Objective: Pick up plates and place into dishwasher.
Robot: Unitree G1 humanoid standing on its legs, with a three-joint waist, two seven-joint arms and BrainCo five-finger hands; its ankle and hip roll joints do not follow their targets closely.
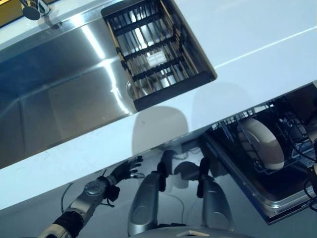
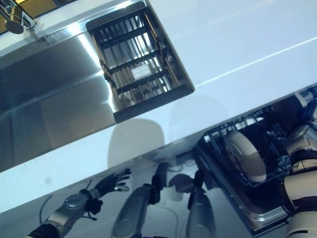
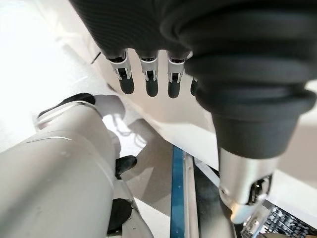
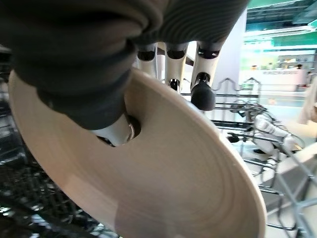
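the right hand is holding a plate. its thumb presses on the front of the plate and its fingers go round behind the rim, so it pinches the plate tight. the plate is cream coloured and stands on its edge, a bit tilted, inside the dishwasher rack. the rack is made of dark wire and sits pulled out under the white counter, on the robot's right side.

so the plate is already in the dishwasher, among the wires. i think this plate is almost done. what is left is for the hand to let go and pull away without knocking the plate over. i cannot tell if the plate sits snug in a slot or only leans.

the left hand hangs low under the counter edge, near the floor. its fingers are straight and loose, and it holds nothing.

up on the counter there is a steel sink with a black drying rack set across one end. a tap shows at the far corner. i see no more plates on the counter or in the sink, so this may be the last 1, but i cannot be sure from here.
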